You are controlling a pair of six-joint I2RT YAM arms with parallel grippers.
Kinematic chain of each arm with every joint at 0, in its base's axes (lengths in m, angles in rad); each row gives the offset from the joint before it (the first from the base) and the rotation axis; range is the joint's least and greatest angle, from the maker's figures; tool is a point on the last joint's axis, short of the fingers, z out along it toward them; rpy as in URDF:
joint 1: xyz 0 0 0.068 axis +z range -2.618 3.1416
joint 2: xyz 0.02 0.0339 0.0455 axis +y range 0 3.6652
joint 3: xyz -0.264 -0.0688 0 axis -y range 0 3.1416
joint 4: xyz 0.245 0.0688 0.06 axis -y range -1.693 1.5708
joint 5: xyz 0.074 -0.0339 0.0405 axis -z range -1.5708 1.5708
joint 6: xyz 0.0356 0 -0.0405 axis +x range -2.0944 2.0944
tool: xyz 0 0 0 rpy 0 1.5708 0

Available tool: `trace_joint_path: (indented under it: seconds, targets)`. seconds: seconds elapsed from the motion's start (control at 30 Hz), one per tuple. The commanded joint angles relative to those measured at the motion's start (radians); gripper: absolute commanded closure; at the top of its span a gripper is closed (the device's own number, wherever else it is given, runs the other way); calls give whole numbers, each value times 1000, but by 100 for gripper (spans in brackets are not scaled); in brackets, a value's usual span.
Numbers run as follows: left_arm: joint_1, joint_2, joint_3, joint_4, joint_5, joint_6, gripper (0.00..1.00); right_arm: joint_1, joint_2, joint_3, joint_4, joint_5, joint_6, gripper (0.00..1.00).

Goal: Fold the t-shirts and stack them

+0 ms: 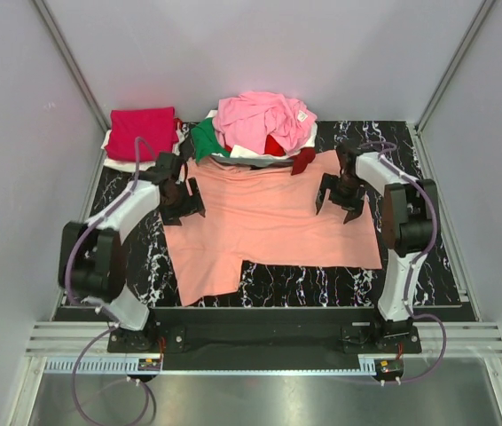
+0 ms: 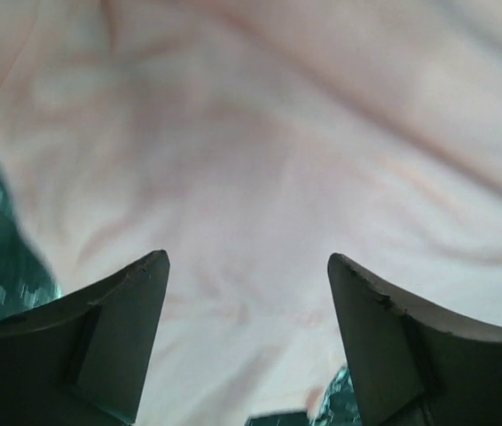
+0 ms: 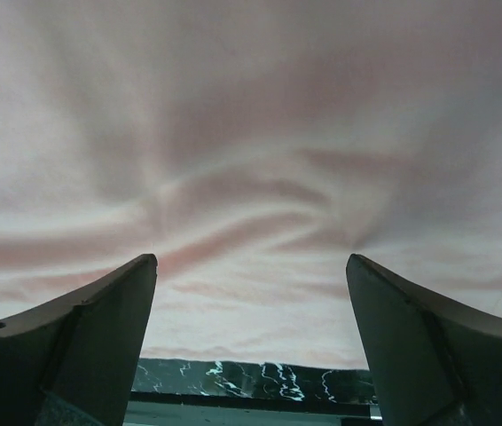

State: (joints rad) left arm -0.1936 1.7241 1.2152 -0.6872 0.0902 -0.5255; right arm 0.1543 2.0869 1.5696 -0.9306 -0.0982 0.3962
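the soft salmon-orange cotton t-shirt (image 1: 273,222) is laid flat on the black white-veined marble mat (image 1: 322,284), the left hand (image 1: 183,202) and right hand (image 1: 335,200) held wide and empty over its sides; the first fold is judged not yet made, and the side edges must next be pinched.

Salmon-orange t-shirt (image 1: 269,222) spread flat; mixed t-shirt heap (image 1: 264,124) behind; crimson t-shirt (image 1: 142,131) folded.

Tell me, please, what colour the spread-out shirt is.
The t-shirt is salmon-orange, clearest in the top external view.
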Motion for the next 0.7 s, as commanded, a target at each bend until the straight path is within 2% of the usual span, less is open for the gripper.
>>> trace_joint_path:
  seconds: [0.0,0.17,0.2,0.3,0.5,0.67]
  targets:
    - [-79,-236,-121,-69,-69,-48,22,-6,-191,-71,22,-14,-5,5]
    - [-184,-546,-385,-150,-89,-188,23,-6,-387,-199,50,-18,29,5]
    - [-188,-634,-422,-158,-73,-209,23,-7,-412,-218,53,-21,38,5]
    - [-201,-771,-532,-204,-66,-286,27,-6,-494,-291,72,-37,59,5]
    - [-213,-908,-667,-242,-75,-399,28,-6,-588,-376,82,-40,72,4]
    - [-237,-943,-735,-253,-89,-479,30,-9,-646,-450,128,-32,102,3]
